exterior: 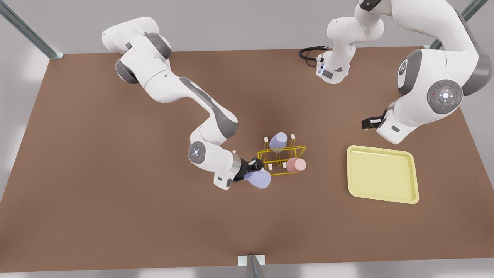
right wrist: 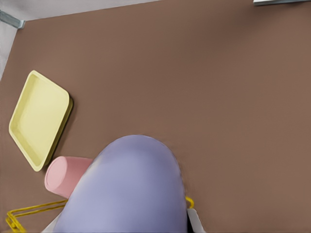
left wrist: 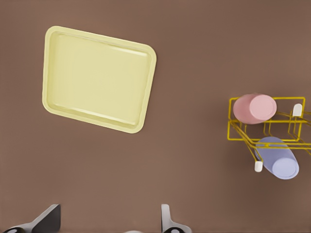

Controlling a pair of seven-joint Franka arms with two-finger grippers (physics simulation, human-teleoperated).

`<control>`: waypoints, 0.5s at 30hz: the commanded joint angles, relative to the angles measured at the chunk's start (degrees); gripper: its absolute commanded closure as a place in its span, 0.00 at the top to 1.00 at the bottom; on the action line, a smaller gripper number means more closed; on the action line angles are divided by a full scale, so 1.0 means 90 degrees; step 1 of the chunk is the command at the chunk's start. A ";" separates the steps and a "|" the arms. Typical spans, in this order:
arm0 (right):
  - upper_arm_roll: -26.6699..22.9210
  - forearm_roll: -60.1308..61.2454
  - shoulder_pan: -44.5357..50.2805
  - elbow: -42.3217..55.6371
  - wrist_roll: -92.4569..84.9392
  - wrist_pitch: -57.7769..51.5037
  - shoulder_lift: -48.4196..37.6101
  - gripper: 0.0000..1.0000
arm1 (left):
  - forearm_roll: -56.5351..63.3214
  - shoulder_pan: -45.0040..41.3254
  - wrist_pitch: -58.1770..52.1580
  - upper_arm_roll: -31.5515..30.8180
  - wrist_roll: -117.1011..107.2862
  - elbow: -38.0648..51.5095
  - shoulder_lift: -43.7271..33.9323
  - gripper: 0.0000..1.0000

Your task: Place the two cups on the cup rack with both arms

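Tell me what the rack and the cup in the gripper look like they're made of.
The cup rack looks like thin yellow wire, probably coated metal, with white-capped pegs; you see the table through it. The lavender cup held by the right gripper looks like smooth matte plastic or glazed ceramic: opaque, evenly coloured, soft shading, no sharp glints. The left gripper waits open away from the rack.

The front view looks steeply down from high above the brown table (exterior: 115, 193), taking in both arms, the yellow rack (exterior: 281, 160) near the middle and the pale tray (exterior: 382, 173) toward the front view's right. The left wrist view looks straight down from well above the table, with the tray (left wrist: 97, 77) and the rack (left wrist: 267, 126) far below. The right wrist view sits very close behind a lavender cup (right wrist: 126, 189), looking obliquely across the table; it shares the tray (right wrist: 36, 119), pink cup (right wrist: 65, 174) and rack (right wrist: 29, 211).
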 commanded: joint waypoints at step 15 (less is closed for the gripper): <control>0.0159 0.0021 0.0378 -0.0243 0.0473 0.0331 0.0178 0.86 | -0.0006 -0.0016 -0.0075 -0.0011 0.0689 0.0012 -0.0017 1.00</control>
